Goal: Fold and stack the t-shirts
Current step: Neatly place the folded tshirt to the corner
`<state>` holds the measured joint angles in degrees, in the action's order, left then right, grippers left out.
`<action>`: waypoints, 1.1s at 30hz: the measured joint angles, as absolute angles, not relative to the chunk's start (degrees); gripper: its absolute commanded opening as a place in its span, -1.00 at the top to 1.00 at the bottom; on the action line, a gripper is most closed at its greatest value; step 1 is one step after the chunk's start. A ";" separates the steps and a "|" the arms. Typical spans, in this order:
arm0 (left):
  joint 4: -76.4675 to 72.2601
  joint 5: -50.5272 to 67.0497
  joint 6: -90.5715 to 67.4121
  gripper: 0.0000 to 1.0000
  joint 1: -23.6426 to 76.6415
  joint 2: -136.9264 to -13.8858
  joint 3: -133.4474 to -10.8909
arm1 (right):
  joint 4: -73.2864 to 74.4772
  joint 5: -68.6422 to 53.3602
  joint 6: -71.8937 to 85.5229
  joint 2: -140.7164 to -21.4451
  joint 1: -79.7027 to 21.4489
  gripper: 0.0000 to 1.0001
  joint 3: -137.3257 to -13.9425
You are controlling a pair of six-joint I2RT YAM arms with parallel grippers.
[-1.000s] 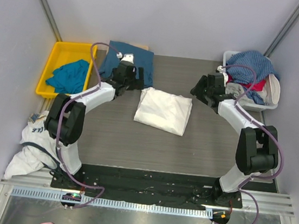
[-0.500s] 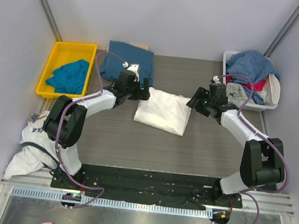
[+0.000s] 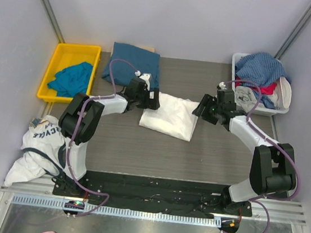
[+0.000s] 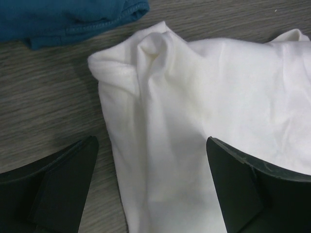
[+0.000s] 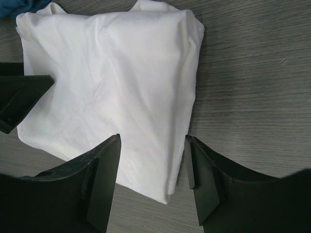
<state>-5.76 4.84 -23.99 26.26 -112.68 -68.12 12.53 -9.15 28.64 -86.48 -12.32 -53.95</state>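
Both arms have closed in on the folded white cotton t-shirt (image 3: 170, 114); no grasp yet.

Top view: over 1 second the left gripper (image 3: 153, 100) and right gripper (image 3: 203, 107) have moved inward to the shirt's 2 far corners; the folded dark blue t-shirt (image 3: 132, 62) lies behind on the grey wood-grain table (image 3: 141, 143). Left wrist: jaws spread wide, straddling the corner. Right wrist: jaws part-open, astride the edge, gripping nothing. Likely a lift toward stacking.

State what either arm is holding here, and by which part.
Nothing is held. Both sets of jaws stand open over the folded white t-shirt, left gripper at one far corner, right gripper at the other.
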 measured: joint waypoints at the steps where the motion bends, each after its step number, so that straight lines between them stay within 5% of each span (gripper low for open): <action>1: -5.98 5.28 -23.79 -0.99 26.15 -113.34 -68.60 | 12.51 -9.17 28.53 -86.48 -12.32 -0.26 -53.95; 5: -7.86 8.19 -23.53 -0.95 25.23 -114.98 -69.84 | 12.51 -9.91 28.27 -86.50 -12.34 -0.26 -54.00; 14: -14.02 17.26 -23.70 -0.22 24.12 -119.20 -71.42 | 12.49 -11.35 28.27 -87.05 -12.69 -0.26 -56.62; 17: -15.31 19.40 -23.73 0.08 24.10 -120.07 -71.48 | 12.49 -11.79 28.25 -87.55 -12.86 -0.26 -57.36; 22: -16.10 22.22 -23.99 1.00 23.94 -121.38 -71.37 | 12.40 -12.93 28.29 -90.85 -13.91 -0.26 -58.76; 33: -12.82 25.96 -24.95 1.00 23.92 -122.93 -74.81 | 12.05 -13.80 28.62 -91.92 -15.05 -0.26 -56.97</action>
<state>-12.82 25.96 -24.95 23.92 -122.93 -74.81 12.05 -13.80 28.62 -91.92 -15.05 -56.97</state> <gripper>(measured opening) 0.045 0.631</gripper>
